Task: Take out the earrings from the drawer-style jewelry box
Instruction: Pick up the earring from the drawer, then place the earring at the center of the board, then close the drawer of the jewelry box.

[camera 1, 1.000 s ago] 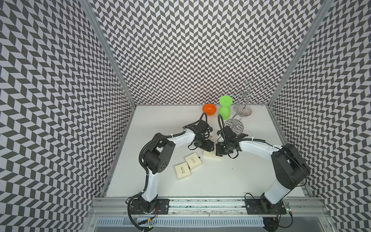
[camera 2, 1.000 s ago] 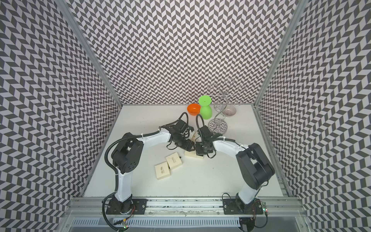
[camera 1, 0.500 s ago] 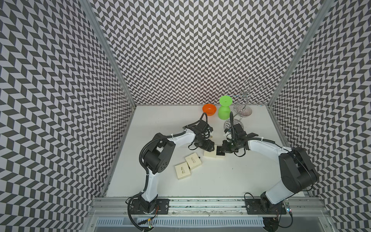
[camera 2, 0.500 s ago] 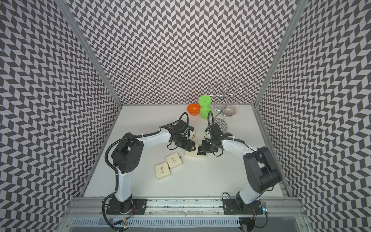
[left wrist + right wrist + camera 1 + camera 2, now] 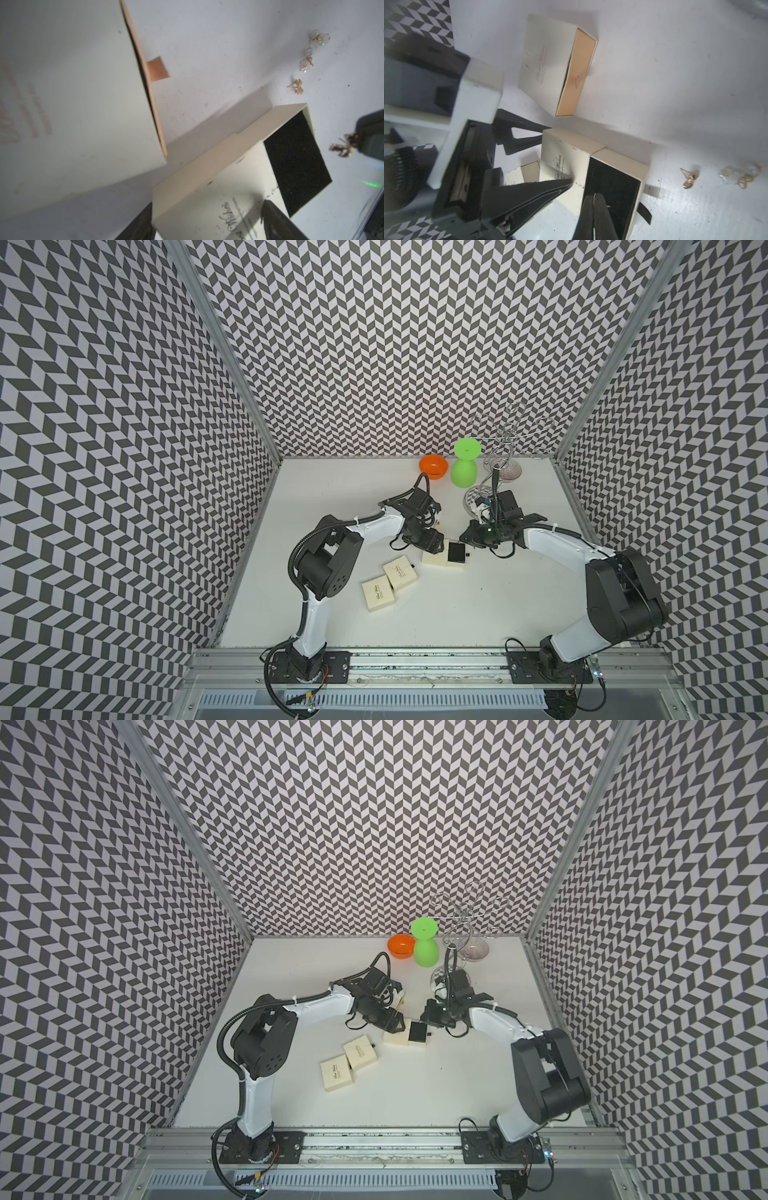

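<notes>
The drawer-style jewelry box [image 5: 433,559] is a cream sleeve with its black-lined drawer [image 5: 456,552] pulled out. The lining [image 5: 295,164] looks bare. My left gripper [image 5: 207,204] is shut on the sleeve, one finger on each side. My right gripper [image 5: 595,196] is shut, close above the drawer [image 5: 612,182], and a small gold earring [image 5: 341,148] hangs from its tip. Two more earrings lie on the table past the drawer, a pearl one [image 5: 315,48] and a gold one [image 5: 297,86]. They also show in the right wrist view: the gold earring [image 5: 689,179] and the pearl earring [image 5: 737,174].
Two closed cream boxes [image 5: 400,575] [image 5: 377,594] lie toward the front left. Another cream box [image 5: 556,68] sits under my left arm. At the back stand an orange bowl [image 5: 433,465], a green cup [image 5: 466,466], a silver wire stand [image 5: 509,448] and a glass dish [image 5: 476,495].
My right arm has swung to the right and its shut gripper has lifted off the drawer, uncovering the black lining. The left arm and the box have stayed still.
</notes>
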You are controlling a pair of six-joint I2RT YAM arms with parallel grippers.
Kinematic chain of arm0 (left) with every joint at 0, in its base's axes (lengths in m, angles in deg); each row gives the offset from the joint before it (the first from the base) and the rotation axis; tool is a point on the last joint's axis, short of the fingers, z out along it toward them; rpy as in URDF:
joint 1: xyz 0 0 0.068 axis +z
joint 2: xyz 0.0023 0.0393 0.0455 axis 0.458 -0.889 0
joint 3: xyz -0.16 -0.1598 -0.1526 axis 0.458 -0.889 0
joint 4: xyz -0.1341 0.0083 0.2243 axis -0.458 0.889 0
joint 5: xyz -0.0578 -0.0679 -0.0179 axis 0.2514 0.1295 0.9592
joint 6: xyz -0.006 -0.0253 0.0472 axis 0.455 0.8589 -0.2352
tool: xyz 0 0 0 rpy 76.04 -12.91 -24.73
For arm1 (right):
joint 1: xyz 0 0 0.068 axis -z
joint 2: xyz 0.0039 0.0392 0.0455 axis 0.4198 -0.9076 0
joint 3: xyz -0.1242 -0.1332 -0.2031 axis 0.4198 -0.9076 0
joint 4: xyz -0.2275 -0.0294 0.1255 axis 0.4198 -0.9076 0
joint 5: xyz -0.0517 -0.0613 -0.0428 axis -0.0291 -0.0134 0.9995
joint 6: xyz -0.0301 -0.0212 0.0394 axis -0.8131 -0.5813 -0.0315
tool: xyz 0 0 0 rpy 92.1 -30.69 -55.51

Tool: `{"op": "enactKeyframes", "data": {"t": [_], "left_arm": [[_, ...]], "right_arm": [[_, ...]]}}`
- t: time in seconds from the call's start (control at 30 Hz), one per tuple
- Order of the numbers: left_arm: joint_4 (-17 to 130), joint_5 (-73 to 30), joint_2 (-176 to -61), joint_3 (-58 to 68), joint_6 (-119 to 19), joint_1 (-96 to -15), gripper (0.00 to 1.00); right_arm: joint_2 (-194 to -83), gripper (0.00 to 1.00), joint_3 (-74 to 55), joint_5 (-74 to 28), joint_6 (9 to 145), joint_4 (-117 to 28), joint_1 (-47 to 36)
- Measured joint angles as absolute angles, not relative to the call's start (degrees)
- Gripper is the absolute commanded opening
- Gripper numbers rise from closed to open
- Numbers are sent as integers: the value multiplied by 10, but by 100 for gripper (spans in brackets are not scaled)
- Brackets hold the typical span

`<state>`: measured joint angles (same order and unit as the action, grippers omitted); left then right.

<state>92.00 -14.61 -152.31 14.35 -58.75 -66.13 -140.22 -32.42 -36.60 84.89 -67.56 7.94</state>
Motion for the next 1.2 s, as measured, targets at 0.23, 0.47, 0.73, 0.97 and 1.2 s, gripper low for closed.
{"op": "enactKeyframes", "data": {"t": [0.23, 0.47, 0.73, 0.97, 1.2], "left_arm": [[920, -146, -1523, 143, -588, -661, 79], [920, -146, -1523, 143, -588, -661, 79], [920, -146, -1523, 143, -588, -661, 79], [920, -146, -1523, 143, -588, -661, 79], [920, -145, -1523, 143, -588, -661, 79]], "right_arm": [[-1405, 9, -345, -290, 872, -663, 99], [-1421, 14, -345, -226, 876, -648, 99], [-1425, 18, -352, -200, 871, -640, 99], [-1410, 19, -394, -227, 862, -634, 82], [-1407, 20, -412, -254, 852, -629, 39]]}}
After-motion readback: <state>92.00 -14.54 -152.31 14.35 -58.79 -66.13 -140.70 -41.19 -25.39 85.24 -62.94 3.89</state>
